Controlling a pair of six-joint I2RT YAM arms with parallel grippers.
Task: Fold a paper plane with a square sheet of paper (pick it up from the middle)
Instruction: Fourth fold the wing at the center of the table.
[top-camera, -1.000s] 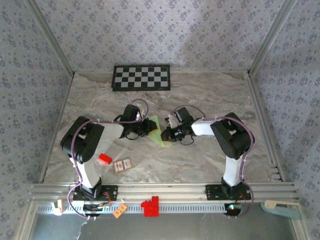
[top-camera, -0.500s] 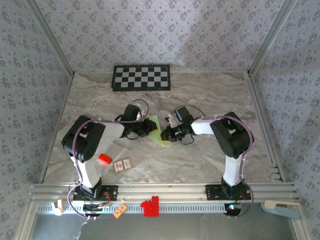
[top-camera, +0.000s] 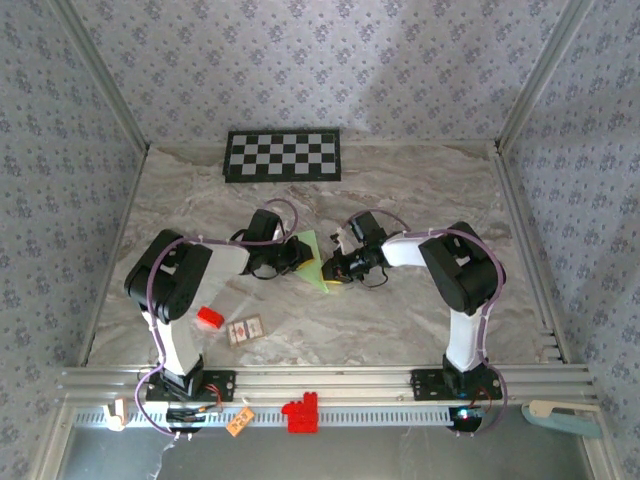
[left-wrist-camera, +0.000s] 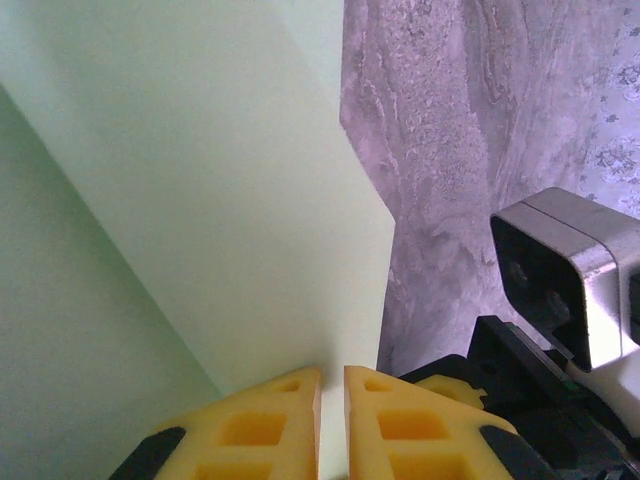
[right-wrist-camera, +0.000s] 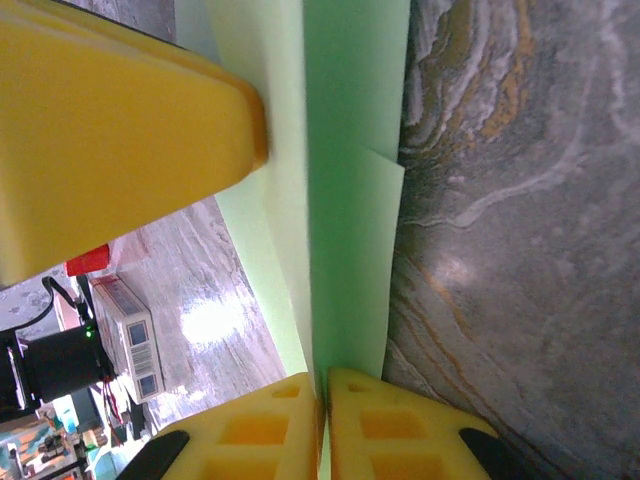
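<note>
The part-folded green paper sits over the middle of the tabletop. The left pincer and the right pincer each pinch one of its edges. Thin, light and limp, it probably creases or tears easily, so the stiffer folded edges look the safest hold.

Nothing legible anywhere: the small card at seven o'clock on the bench bears print too tiny to read.

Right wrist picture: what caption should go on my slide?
Right gripper pinching the folded green paper, marble table behind.
</note>
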